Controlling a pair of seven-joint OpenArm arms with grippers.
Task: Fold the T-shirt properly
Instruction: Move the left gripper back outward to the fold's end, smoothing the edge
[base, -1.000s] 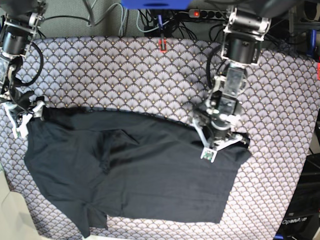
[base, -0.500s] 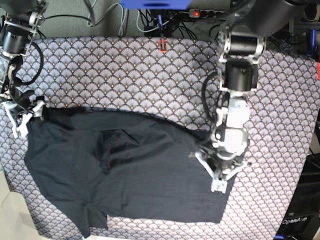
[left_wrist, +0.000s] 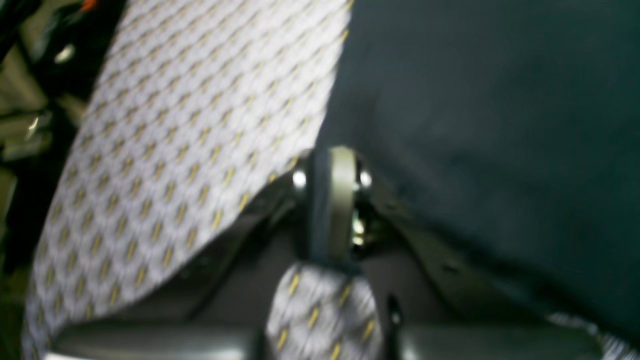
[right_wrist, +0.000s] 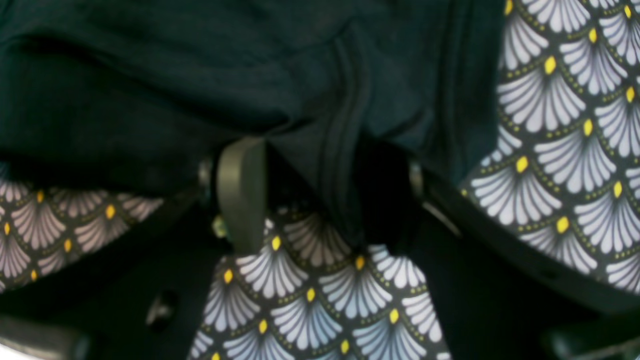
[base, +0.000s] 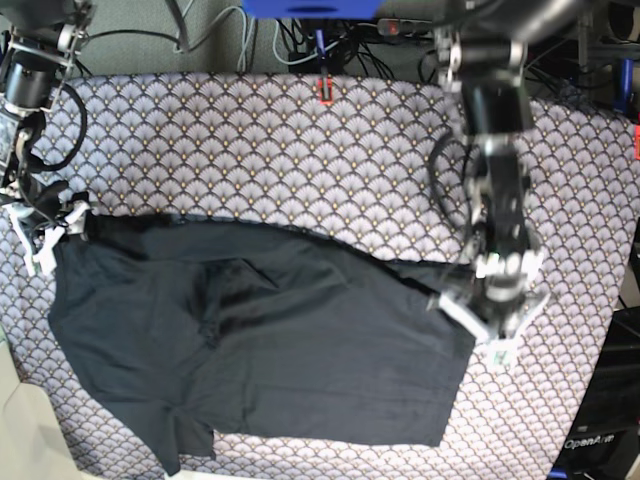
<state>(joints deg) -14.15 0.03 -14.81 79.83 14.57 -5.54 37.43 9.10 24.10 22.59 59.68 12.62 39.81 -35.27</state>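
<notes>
The black T-shirt (base: 300, 350) lies spread on the grey scallop-patterned cloth (base: 250, 150), with one sleeve at the lower left. My left gripper (base: 495, 335) sits at the shirt's right edge. In the left wrist view this left gripper (left_wrist: 330, 200) has its fingers pressed together in the air above where the T-shirt (left_wrist: 500, 100) meets the cloth (left_wrist: 175, 125). My right gripper (base: 42, 245) rests at the shirt's upper left corner. Its wrist view shows the right gripper (right_wrist: 327, 195) with fingers wide apart and a bunched hem of the T-shirt (right_wrist: 150, 75) between them, low over the cloth (right_wrist: 550, 125).
Along the table's back edge run cables and a power strip (base: 405, 27), with a small red clip (base: 325, 92) on the cloth's far edge. Dark equipment (base: 610, 400) stands past the right edge. A pale floor corner (base: 20, 440) shows at the lower left.
My left gripper has travelled from the shirt's upper right part down and then right to its right edge. The shirt's right corner now looks pulled in. The right arm has stayed still.
</notes>
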